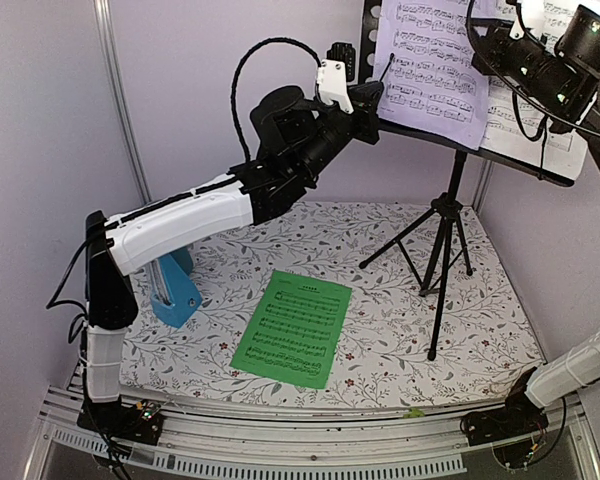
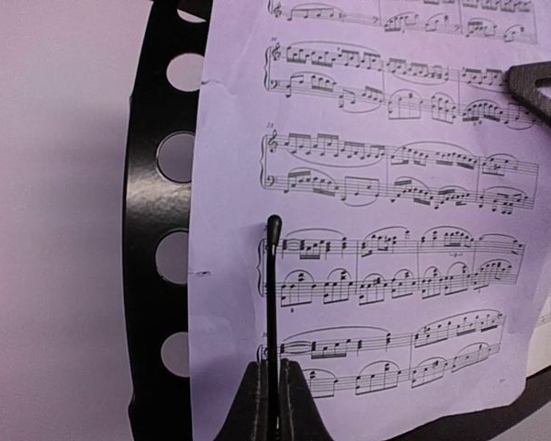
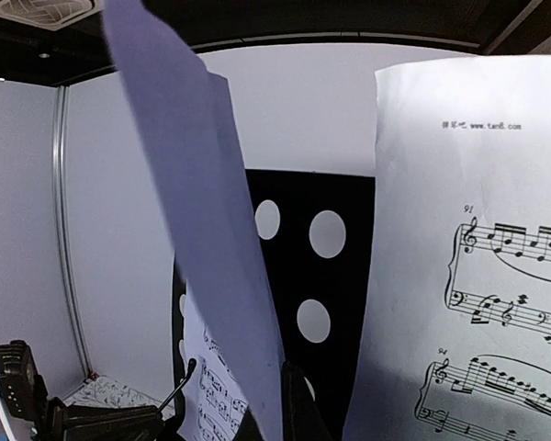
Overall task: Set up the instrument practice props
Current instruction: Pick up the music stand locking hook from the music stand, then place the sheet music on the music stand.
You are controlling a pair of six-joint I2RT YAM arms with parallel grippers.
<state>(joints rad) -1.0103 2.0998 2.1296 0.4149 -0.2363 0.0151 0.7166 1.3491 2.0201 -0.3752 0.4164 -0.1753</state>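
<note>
Floral tabletop (image 1: 400, 320), green sheet (image 1: 292, 328) overhead only, left gripper (image 2: 274, 372) pinching wire (image 2: 272, 294)

Black stand (image 1: 446, 208) with round holes, lilac sheet (image 1: 430, 70), white sheet (image 1: 520, 130), green sheet (image 1: 292, 328), blue metronome (image 1: 177, 292), white cloth (image 1: 380, 300) with a leafy flower print.

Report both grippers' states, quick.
Left gripper: jaws closed on the thin black retainer wire.
Right gripper: jaws closed on the lavender sheet-music page.
</note>
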